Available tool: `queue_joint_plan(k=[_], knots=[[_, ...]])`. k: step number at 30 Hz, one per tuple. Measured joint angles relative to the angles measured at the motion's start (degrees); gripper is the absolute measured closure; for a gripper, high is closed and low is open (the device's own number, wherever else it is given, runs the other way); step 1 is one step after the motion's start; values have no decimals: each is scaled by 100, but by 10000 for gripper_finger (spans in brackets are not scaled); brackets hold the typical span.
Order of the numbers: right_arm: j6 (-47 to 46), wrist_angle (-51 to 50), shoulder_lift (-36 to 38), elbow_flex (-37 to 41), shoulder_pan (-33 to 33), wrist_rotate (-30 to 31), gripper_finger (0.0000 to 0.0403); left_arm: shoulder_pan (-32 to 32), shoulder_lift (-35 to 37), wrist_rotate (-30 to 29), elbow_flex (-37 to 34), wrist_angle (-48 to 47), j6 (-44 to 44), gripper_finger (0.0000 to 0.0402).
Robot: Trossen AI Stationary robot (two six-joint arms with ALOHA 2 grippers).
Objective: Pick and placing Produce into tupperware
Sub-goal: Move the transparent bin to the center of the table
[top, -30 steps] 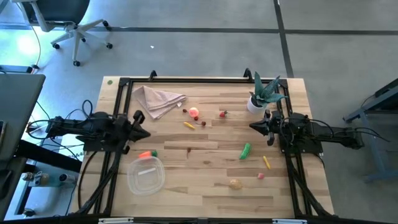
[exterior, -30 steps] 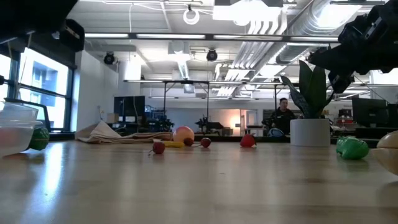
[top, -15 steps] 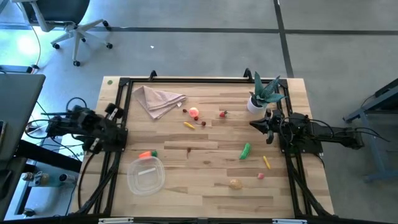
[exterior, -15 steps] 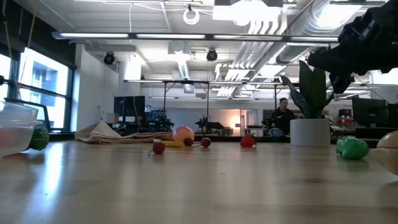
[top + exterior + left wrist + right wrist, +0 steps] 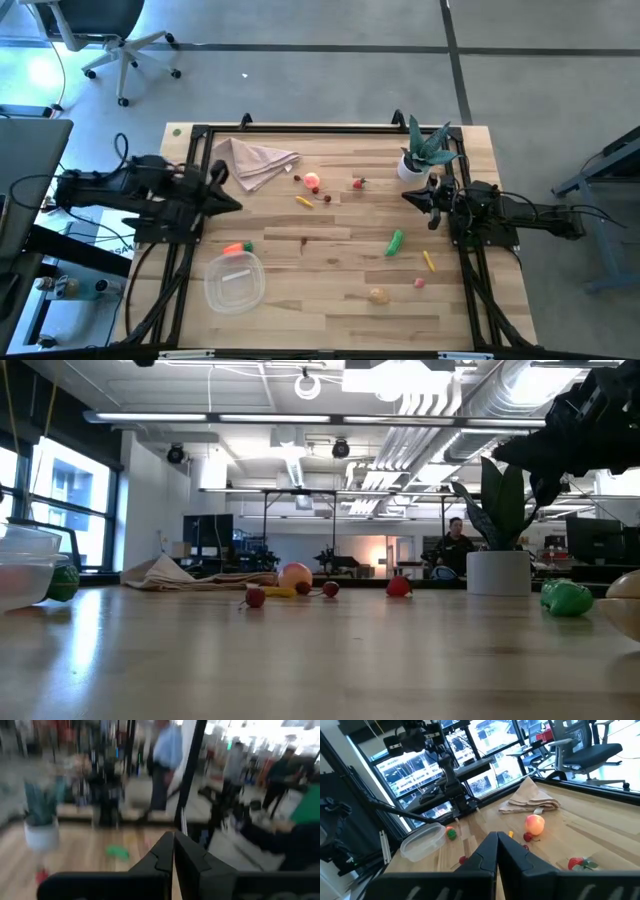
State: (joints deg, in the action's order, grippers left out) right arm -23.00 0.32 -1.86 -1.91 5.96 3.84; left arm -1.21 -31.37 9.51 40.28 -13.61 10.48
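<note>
No pick begun. Left claw point(image 5: 228, 203) closed, empty, beside napkin point(image 5: 256, 160). Right claw point(image 5: 411, 199) closed, empty, near plant point(image 5: 424, 150). Produce scattered mid-table; carrot point(image 5: 235, 248) just beside tupperware point(image 5: 235, 283), near-left. Next: open, descend on carrot.

Bright, even light comes from ceiling strip lamps and big windows. The tabletop point(image 5: 320, 660) shows soft glare and faint shadows. The left wrist view is heavily blurred; the others are sharp.
</note>
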Motion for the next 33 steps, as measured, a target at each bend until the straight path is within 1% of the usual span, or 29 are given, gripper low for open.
queue_joint_plan(k=[2, 5, 10, 12, 14, 16, 18, 21, 23, 25, 31, 33], knots=[[-4, -2, 1, 0, 0, -2, 403, 122, -410, -61, 358, -515, 129, 396], [-7, -4, 0, 0, 0, -65, 403, 456, -1057, -575, 850, -1317, 495, 397], [-7, -6, 0, 0, 0, -101, 403, 1388, -2028, -1624, 1471, -2660, 1363, 397], [-7, -4, 0, 0, 0, -101, 403, 1794, -2421, -1856, 1655, -3081, 1697, 397], [-7, -7, -1, 0, 0, -101, 403, 2184, -2765, -1949, 1784, -3496, 2004, 397], [-7, -4, -1, 0, 0, -101, 403, 2537, -3124, -1932, 1862, -3844, 2362, 396], [-7, 0, 1, 0, 0, -101, 403, 2831, -3459, -1790, 1872, -4245, 2871, 397], [-3, 1, -1, 0, 0, -101, 403, 3099, -3987, -1618, 1871, -4748, 3630, 396], [0, -2, -1, 0, 0, -101, 403, 3194, -4334, -1621, 1868, -4965, 3898, 396], [2, -4, -1, 0, 0, -101, 403, 3200, -4699, -1602, 1870, -4921, 3945, 396], [9, -11, 0, 0, 0, -99, 403, 3195, -5755, -947, 1870, -4543, 3798, 396], [9, -9, -1, 0, 0, -101, 403, 3195, -6028, -864, 1870, -4388, 3680, 396]])
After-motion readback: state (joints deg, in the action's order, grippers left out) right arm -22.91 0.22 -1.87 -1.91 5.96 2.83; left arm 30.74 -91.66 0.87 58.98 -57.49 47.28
